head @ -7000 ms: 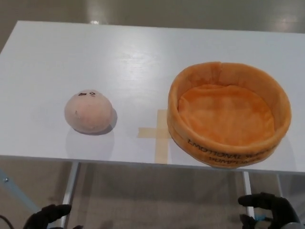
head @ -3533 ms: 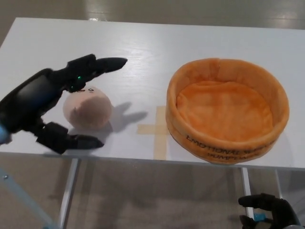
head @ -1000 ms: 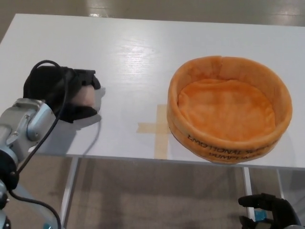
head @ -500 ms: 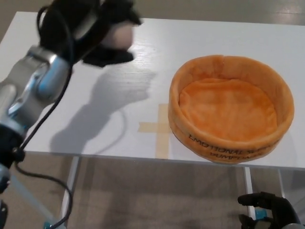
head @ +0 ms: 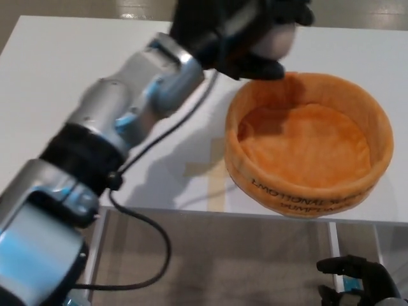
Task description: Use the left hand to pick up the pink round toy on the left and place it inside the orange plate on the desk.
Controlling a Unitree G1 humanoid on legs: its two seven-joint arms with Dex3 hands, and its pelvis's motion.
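The pink round toy (head: pixel 275 42) sits in the grasp of the left hand (head: pixel 245 29), lifted clear of the counter (head: pixel 76 70) and held over the far-left rim of the orange plate (head: pixel 306 191). Only a small pale patch of the toy shows between the black fingers (head: pixel 258 67), which wrap it from above and below; that enclosing grip suits a soft ball that could squash and slip out of a lighter pinch. The picture is blurred around the hand, so exactly how much of the toy lies past the rim is hard to judge.

The left forearm (head: pixel 137 95) stretches diagonally across the counter from the near left, which is what brings the toy to the plate's side. The plate has soft, tall walls, so the toy likely needs to be carried over the hollow before release.

The right hand (head: pixel 357 287) hangs low below the counter edge, its fingers loosely curled around nothing.
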